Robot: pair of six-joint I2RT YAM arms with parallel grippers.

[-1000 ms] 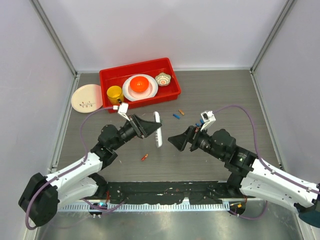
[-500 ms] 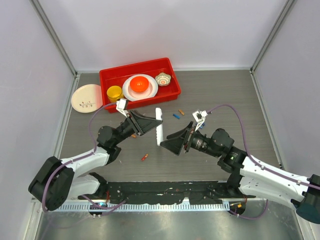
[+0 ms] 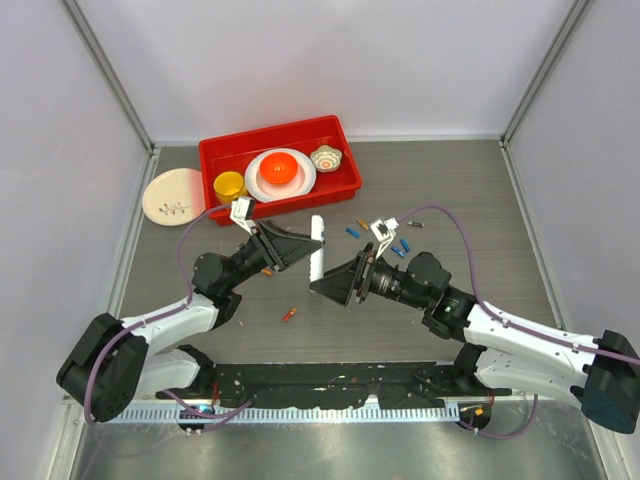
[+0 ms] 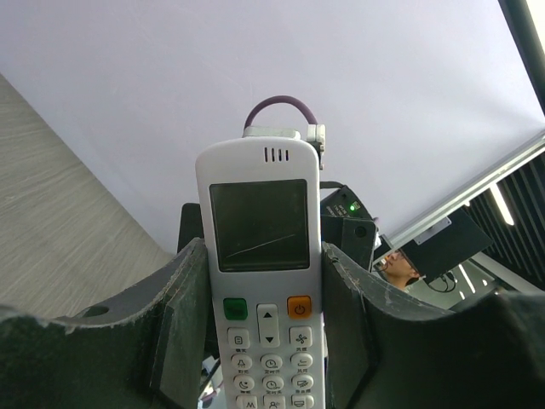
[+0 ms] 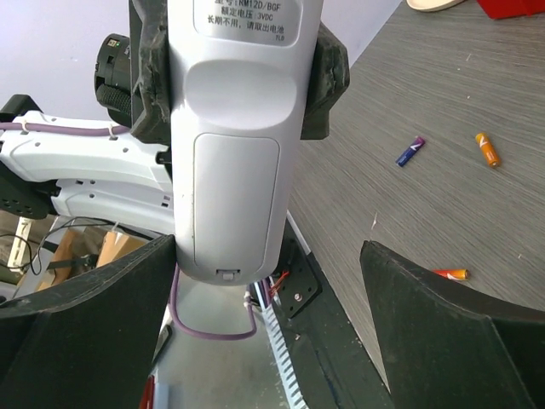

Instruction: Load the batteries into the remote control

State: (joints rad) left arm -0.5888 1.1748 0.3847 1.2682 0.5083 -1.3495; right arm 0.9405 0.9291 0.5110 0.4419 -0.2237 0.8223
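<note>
Remote control (image 3: 318,250), slim white plastic oblong, side-pinched aloft in left gripper (image 3: 305,247); right gripper (image 3: 330,278), spread wide at its 5 o'clock, faces shut white battery cover (image 5: 237,200), where a shove may lever it loose.

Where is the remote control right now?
In the top view the remote control is near the centre of the table, held off the surface by the left gripper; the open right gripper faces its back from the right.

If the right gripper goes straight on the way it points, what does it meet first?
Most likely the remote, its back facing the right gripper, held up by the left gripper.
</note>
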